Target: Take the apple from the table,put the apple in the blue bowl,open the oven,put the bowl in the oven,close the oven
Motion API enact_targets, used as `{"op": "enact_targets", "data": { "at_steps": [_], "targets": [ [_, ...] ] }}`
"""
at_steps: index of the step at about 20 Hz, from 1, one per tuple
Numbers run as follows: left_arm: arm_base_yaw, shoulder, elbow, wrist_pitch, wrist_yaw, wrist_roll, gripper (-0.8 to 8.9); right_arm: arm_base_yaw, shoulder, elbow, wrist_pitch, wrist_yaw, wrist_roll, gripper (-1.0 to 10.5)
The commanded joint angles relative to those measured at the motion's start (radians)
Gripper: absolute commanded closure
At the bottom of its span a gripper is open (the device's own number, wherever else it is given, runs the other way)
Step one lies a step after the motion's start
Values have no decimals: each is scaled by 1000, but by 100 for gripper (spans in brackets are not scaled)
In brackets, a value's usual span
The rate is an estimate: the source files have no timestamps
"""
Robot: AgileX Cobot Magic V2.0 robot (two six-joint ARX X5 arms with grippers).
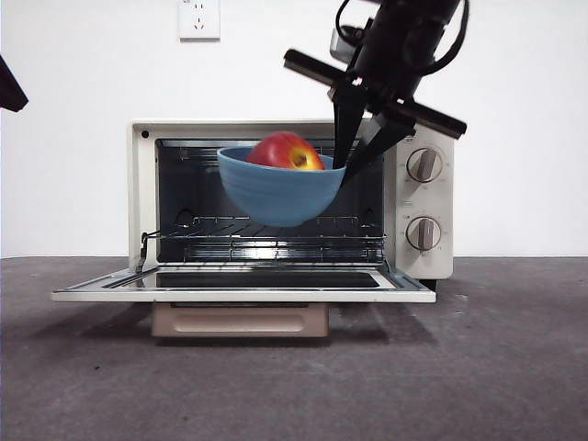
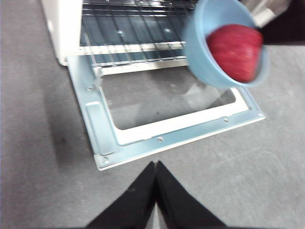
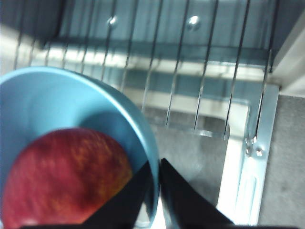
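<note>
aloft, right gripper point(image 1: 347, 163) pinches blue bowl point(image 1: 276, 191) rim.

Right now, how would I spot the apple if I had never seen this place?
Find the cream-white oven with its door folded down flat. In front of its open mouth, the right gripper holds a blue bowl in the air by its rim. The apple sits inside that bowl: it is the only round red thing, streaked with yellow.
</note>
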Motion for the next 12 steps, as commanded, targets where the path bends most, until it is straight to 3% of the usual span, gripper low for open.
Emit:
{"op": "enact_targets", "data": {
  "at_steps": [1,6,12],
  "targets": [
    [-18,5,7,8,4,16,807,2,47,46,17,0,88,944],
    [-41,5,7,7,4,16,807,-16,72,54,70,1,170,944],
    [-52,5,7,7,4,16,807,-51,74,54,91,11,205,944]
  ]
}}
